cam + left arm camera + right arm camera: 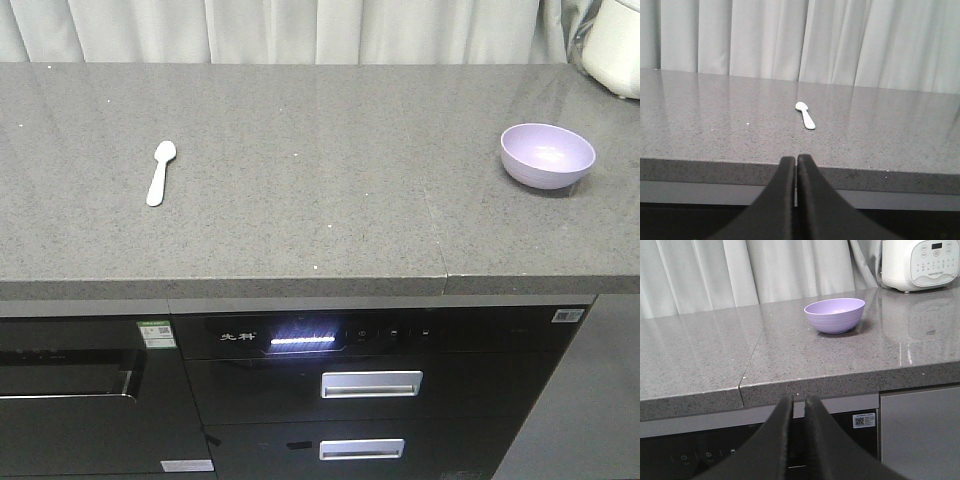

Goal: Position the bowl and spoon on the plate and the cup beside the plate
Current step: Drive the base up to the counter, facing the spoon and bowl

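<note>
Black fingertips of the left gripper (795,162) press together, empty, short of the front edge of the grey speckled counter (300,230); the right gripper (799,401) hovers likewise, its jaws all but together, a thin slit between the 2 tips; beyond, on that counter, the spoon (160,172) lies flat at the left; the bowl (547,155) stands upright well apart at the right; a white cooker (920,262) and pale curtain (300,30) stand behind.
</note>
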{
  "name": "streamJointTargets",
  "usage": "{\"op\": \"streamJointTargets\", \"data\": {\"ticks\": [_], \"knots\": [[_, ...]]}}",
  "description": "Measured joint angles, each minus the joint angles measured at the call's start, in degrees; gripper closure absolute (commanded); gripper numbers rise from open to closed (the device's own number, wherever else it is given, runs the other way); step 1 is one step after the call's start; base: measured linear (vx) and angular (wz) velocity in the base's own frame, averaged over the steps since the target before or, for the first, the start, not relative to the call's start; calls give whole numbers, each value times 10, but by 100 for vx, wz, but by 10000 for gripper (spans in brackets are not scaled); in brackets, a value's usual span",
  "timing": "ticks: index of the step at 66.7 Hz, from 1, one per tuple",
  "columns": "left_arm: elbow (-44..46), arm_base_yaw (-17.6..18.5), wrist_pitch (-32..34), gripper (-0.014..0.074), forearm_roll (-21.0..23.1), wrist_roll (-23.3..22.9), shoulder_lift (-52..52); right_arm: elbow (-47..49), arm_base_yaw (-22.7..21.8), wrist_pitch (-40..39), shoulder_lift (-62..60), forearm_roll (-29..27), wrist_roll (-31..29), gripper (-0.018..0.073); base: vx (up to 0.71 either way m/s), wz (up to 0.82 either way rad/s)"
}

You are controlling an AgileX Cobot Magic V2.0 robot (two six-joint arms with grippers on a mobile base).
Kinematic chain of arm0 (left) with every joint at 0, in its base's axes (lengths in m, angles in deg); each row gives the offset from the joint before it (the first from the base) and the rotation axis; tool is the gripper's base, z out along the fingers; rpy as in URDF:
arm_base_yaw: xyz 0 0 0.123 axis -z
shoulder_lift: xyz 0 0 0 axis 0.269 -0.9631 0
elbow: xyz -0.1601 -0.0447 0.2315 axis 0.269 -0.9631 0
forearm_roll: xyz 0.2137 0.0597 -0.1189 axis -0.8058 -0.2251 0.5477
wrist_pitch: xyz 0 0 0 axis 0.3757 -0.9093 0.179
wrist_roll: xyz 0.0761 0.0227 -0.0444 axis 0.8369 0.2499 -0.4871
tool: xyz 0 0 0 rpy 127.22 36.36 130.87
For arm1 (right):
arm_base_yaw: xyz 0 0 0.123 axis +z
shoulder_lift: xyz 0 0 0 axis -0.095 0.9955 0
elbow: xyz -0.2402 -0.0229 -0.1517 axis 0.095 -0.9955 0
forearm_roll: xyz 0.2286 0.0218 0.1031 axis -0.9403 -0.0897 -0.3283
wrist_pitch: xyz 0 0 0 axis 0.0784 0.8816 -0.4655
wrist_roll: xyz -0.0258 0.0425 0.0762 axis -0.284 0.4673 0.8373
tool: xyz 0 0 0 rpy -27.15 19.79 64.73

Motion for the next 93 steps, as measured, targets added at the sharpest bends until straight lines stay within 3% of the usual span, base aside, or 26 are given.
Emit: {"op": "streamJointTargets", "data": {"ticks": [93], "knots": [[0,0,0,602,0,0,0,0,0,0,0,0,0,489,5,0]]}}
